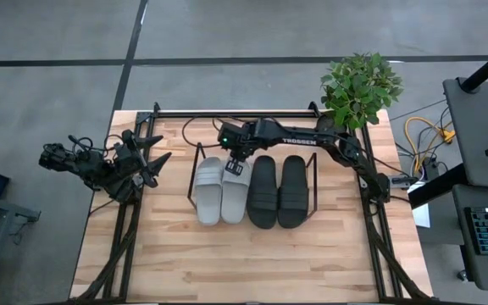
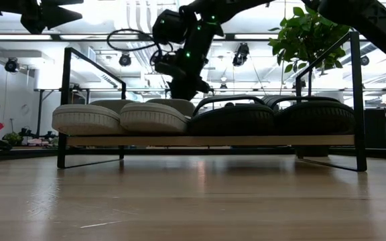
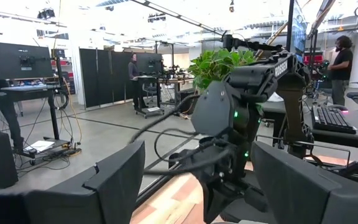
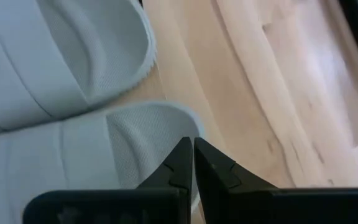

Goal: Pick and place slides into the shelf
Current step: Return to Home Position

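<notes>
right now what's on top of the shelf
Four slides side by side on the shelf: grey pair, then black pair; right gripper hangs shut above the grey ones; left gripper waits open beside the shelf. Its top beneath them is covered.

Table (image 1: 227, 263) — the shelf (image 2: 213, 140) stands on it, about midway across and toward the back.
Shelf board — four in one row, side by side and touching: the left pair of slides (image 1: 210, 191) on the left half, the right pair of slides (image 1: 292, 192) on the right half.
Right gripper (image 1: 236, 167) — above the rear end of the second slide from the left (image 1: 235, 193), its arm reaching in from the right.
Left gripper (image 1: 158, 168) — raised, left of the shelf and apart from it.
Plant (image 1: 361, 89) — at the back right corner.
Rail frame (image 1: 227, 113) — along the table's back and sides, around the shelf.
</notes>
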`<action>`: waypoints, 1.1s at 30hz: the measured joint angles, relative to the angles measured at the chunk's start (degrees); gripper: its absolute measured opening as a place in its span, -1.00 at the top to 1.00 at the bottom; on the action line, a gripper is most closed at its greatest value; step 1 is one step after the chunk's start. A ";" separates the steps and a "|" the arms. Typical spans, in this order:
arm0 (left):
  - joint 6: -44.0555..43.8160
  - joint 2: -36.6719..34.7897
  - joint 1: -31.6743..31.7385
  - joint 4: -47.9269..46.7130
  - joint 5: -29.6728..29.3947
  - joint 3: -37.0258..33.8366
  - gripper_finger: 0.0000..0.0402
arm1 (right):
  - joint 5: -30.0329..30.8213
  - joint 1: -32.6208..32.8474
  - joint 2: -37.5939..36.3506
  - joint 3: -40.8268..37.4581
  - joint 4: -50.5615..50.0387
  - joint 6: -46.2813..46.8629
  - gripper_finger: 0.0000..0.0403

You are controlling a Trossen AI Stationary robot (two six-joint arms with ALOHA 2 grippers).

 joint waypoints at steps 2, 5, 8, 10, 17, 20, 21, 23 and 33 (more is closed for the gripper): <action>0.00 0.00 0.00 0.01 -0.01 0.00 -0.39 | -0.05 0.39 0.00 1.11 0.04 -0.22 0.96; -0.20 0.00 0.02 0.01 -0.01 0.00 -0.39 | -1.69 2.02 -0.76 2.08 1.70 -1.67 0.96; -0.39 0.00 0.02 0.00 0.00 0.00 -0.39 | -3.19 5.42 -2.77 2.12 6.24 -1.84 0.96; -0.42 0.00 0.01 0.02 0.02 0.00 -0.39 | -3.20 8.25 -3.95 2.12 10.07 -3.15 0.96; -0.50 0.09 0.02 0.04 0.02 0.00 -0.39 | -1.64 17.84 -5.01 1.12 27.16 -5.11 0.96; -0.57 0.09 0.02 0.04 0.02 0.01 -0.39 | -0.01 21.02 -5.00 -1.70 34.48 -5.92 0.96; -0.58 0.09 0.01 0.04 0.02 0.00 -0.39 | 0.27 21.76 -4.97 -2.60 35.51 -6.31 0.96; -0.97 0.17 0.02 0.06 0.02 -0.14 -0.39 | 2.65 22.99 -4.92 -4.33 36.61 -5.93 0.96; -2.06 0.42 0.02 0.06 0.06 -0.31 -0.39 | 15.05 27.49 -12.71 -19.34 42.92 -2.64 0.96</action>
